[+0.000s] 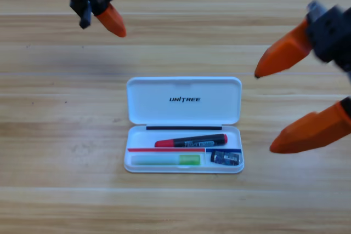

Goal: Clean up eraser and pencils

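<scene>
High view: a white case lies open near the middle of the wooden table, its lid folded back toward the far edge. In the tray, the red-and-black pencil lies lengthwise in the upper compartment, its red end toward the left. Below it, in the long lower-left compartment, lies the translucent green pencil, parallel to the first. The eraser sits in the small lower-right compartment, just beside the green pencil's end.

The right gripper is at the table's right edge, level with the case and well apart from it, partly cut off; its two orange jaws are spread wide and hold nothing. The left gripper is near the far left corner, well apart from the case; only one orange jaw shows clearly, so its spread cannot be told.
</scene>
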Available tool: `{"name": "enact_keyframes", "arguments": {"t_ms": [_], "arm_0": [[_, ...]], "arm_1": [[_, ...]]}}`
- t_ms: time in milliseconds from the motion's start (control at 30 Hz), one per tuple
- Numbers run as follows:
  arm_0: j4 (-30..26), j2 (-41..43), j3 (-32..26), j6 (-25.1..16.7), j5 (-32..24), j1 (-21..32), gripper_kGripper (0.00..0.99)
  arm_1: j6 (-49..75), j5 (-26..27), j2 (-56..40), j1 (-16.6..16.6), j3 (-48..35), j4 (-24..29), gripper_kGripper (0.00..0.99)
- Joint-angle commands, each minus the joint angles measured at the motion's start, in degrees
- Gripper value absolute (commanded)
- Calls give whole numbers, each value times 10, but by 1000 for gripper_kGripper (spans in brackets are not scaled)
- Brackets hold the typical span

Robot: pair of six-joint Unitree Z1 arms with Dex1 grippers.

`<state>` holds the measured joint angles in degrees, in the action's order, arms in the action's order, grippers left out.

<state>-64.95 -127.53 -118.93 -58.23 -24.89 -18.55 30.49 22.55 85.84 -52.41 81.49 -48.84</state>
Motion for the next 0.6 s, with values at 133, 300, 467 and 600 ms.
{"name": "enact_keyframes", "arguments": {"t_ms": [133, 300, 467, 600], "arm_0": [[5, -99, 7, 20, -99, 10, 0], [-1, -123, 34, 8, -143, 1, 0], [-4, -130, 49, 5, -154, -14, 0], [-4, -134, 54, 6, -158, -24, 0]], "arm_1": [[2, 65, 13, 30, -27, 16, 985], [2, 79, 35, 30, -36, 21, 985], [2, 82, 40, 30, -47, 23, 985], [3, 81, 33, 30, -46, 23, 985]]}}
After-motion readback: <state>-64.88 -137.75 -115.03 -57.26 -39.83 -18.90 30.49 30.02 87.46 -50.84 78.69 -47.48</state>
